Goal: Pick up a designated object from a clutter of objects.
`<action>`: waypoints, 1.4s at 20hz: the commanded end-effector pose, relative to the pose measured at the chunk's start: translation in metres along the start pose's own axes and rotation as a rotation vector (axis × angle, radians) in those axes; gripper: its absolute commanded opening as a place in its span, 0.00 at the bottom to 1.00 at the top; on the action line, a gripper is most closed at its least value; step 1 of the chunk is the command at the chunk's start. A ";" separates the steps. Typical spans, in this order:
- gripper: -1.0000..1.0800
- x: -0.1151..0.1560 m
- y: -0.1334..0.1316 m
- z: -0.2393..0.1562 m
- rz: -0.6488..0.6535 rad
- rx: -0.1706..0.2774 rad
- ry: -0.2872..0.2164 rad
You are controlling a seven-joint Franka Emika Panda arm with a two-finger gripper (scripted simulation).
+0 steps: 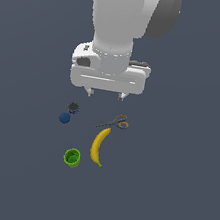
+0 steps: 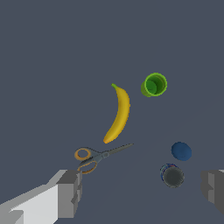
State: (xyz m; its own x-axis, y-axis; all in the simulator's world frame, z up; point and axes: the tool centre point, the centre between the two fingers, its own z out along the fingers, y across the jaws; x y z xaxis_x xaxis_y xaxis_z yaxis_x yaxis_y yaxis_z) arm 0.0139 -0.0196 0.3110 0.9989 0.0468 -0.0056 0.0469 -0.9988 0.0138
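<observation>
The small bright green cup point(image 1: 72, 157) stands upright on the grey floor, nearest the camera in the exterior view; it also shows in the wrist view point(image 2: 154, 85). Beside it lies the yellow banana point(image 1: 99, 145) point(image 2: 118, 114). Behind are the orange-handled scissors point(image 1: 116, 122) point(image 2: 94, 157), the small blue ball point(image 1: 64, 118) point(image 2: 181, 151) and the small dark knobbly object point(image 1: 73, 107) point(image 2: 173, 176). My gripper point(image 1: 105, 95) point(image 2: 142, 192) hangs open and empty high above the clutter, behind the scissors, well away from the cup.
The objects lie on a plain dark grey surface. The arm's white body point(image 1: 122, 18) rises above the gripper at the back.
</observation>
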 end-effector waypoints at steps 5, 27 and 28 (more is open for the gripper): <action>0.96 0.026 0.013 0.025 0.017 0.005 0.000; 0.96 0.117 0.090 0.188 0.098 0.015 0.004; 0.96 0.118 0.092 0.194 0.100 0.015 0.004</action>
State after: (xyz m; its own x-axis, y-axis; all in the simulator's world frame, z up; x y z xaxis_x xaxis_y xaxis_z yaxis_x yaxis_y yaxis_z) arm 0.1319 -0.1055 0.1266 0.9988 -0.0498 -0.0023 -0.0498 -0.9988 -0.0006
